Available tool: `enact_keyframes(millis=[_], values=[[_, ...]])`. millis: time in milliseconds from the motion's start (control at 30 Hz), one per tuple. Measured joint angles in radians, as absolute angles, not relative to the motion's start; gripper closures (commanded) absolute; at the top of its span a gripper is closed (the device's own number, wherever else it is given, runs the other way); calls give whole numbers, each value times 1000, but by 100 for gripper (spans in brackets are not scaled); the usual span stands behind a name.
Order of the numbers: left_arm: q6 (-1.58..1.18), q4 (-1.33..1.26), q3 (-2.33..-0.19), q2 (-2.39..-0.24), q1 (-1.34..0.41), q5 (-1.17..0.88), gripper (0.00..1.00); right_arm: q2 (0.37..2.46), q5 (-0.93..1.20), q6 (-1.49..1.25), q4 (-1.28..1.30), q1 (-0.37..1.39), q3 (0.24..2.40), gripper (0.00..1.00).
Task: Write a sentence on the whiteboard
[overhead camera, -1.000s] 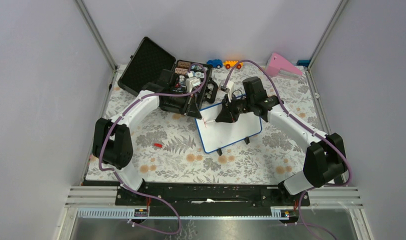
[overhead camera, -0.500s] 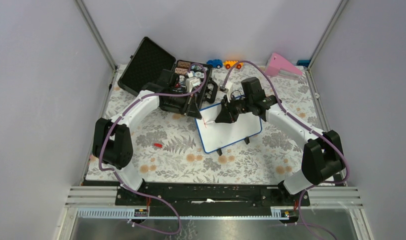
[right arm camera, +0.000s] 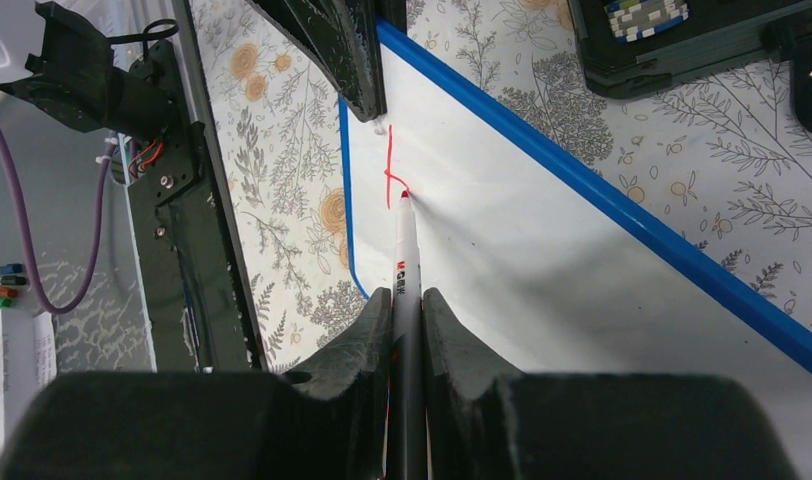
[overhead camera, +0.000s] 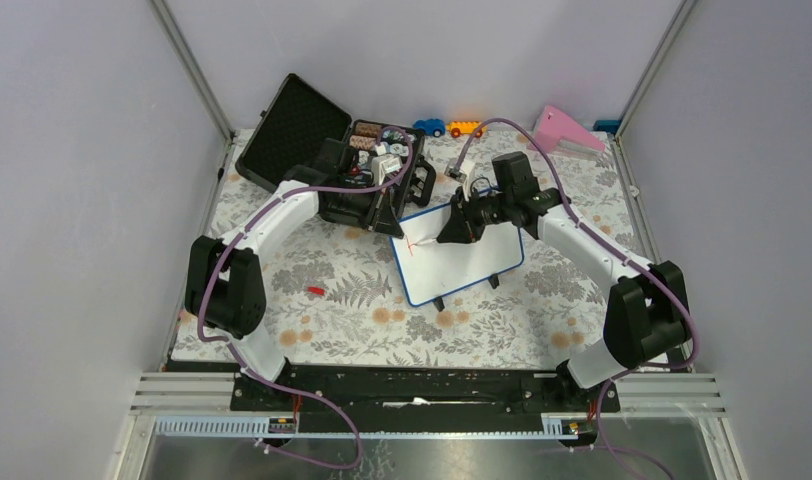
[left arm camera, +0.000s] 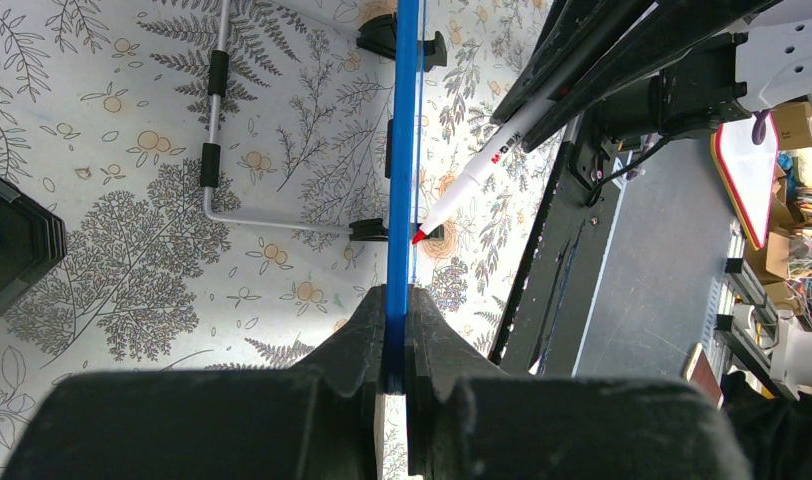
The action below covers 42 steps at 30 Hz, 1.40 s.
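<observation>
The blue-framed whiteboard [overhead camera: 472,265] stands tilted mid-surface on black feet. The sentence [right arm camera: 389,165] is just one crossed red stroke at its left edge.

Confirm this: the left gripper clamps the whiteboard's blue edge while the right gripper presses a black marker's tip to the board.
The marker is red, not black: the right wrist view shows its red tip at a red stroke on the whiteboard. Otherwise right: the left gripper clamps the blue edge, the right gripper holds the marker.
</observation>
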<state>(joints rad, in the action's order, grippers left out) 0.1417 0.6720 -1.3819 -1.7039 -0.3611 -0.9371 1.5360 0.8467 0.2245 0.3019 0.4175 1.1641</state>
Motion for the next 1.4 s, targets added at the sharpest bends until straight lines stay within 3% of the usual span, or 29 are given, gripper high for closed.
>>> enact_keyframes(millis=[1400], values=[[142,672,-1382,-1704,-361,-937,100,1555,857,234,303,414,1202,100]])
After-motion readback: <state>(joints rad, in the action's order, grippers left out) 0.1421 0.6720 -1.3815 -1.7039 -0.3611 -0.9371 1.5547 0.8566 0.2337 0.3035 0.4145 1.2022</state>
